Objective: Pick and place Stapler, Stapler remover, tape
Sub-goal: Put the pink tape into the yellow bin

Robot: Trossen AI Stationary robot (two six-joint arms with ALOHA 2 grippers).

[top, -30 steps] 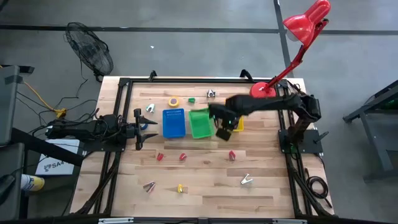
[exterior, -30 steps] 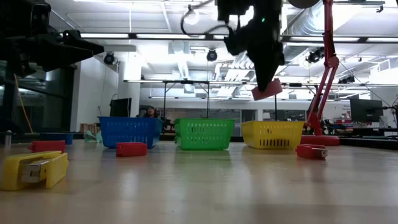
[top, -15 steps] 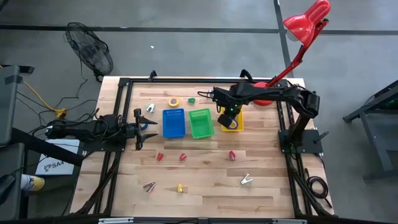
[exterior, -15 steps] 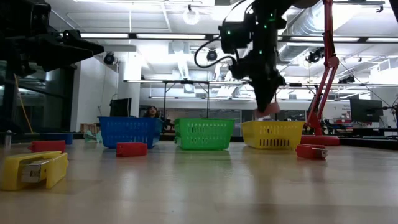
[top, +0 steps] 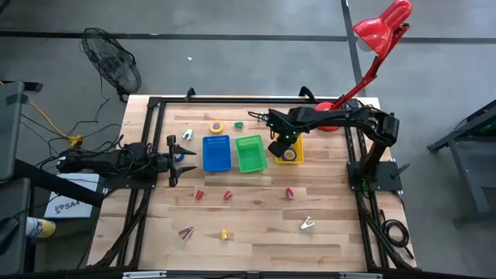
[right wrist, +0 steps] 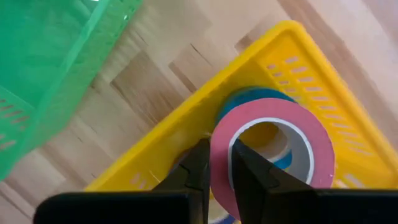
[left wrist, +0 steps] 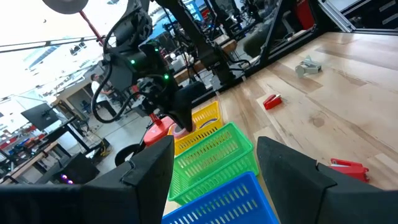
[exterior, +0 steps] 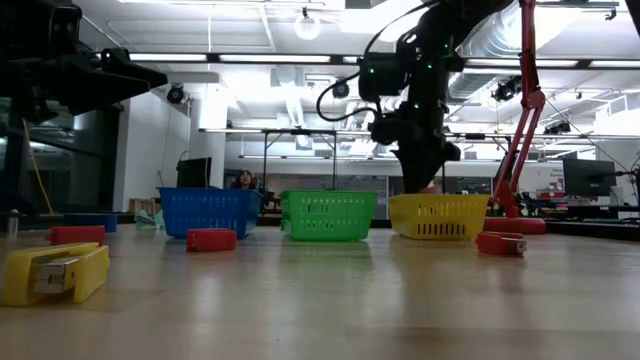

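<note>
Tape first: your right gripper [right wrist: 216, 163] pinches the wall of a pink tape roll [right wrist: 270, 149], a smooth ring, over the yellow bin [top: 290, 151] right of centre, with a blue roll [right wrist: 249, 99] beneath; no lettering legible on it; left gripper [top: 172, 161] waits at mid-left, fingers parted.

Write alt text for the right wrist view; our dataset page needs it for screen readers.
The right pincer grips a pink tape roll by its rim, holding it over the yellow bin, where a blue roll already lies. A green bin stands alongside on the wooden table.
</note>
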